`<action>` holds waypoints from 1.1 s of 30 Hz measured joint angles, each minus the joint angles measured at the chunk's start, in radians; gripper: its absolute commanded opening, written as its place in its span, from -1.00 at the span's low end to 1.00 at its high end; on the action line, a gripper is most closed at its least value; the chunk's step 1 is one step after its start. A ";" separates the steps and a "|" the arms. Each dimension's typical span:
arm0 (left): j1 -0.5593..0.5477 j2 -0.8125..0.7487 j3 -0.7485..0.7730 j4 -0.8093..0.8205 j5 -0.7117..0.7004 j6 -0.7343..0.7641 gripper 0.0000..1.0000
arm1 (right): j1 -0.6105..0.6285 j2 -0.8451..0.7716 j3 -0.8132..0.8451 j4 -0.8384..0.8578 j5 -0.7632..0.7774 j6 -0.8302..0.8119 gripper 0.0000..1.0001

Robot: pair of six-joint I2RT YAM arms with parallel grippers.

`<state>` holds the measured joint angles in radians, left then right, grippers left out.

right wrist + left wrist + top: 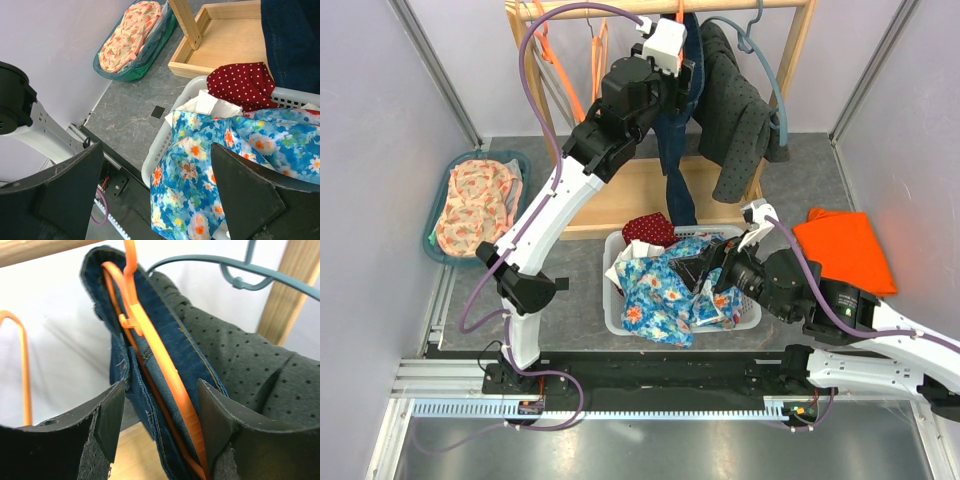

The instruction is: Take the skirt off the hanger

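Claw [161,410] of left arm astride skirt [180,345]

Between the left gripper's [161,390] fingers: dark blue denim skirt [167,327], tan stitching, on an orange hanger [164,372]. To its right, a charcoal black-dotted garment [240,355]. Beneath the right gripper [157,150]: blue floral cloth [240,145] and red white-dotted cloth [240,82].
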<state>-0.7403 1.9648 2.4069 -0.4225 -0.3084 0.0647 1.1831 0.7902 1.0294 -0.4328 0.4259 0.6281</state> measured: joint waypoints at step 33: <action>0.050 0.135 0.118 0.042 -0.070 0.171 -0.96 | 0.000 -0.026 -0.077 0.037 0.054 -0.003 0.88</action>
<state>-0.6907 2.0995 2.5248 -0.3801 -0.3782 0.2359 1.1831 0.7647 0.9520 -0.3954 0.4797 0.6247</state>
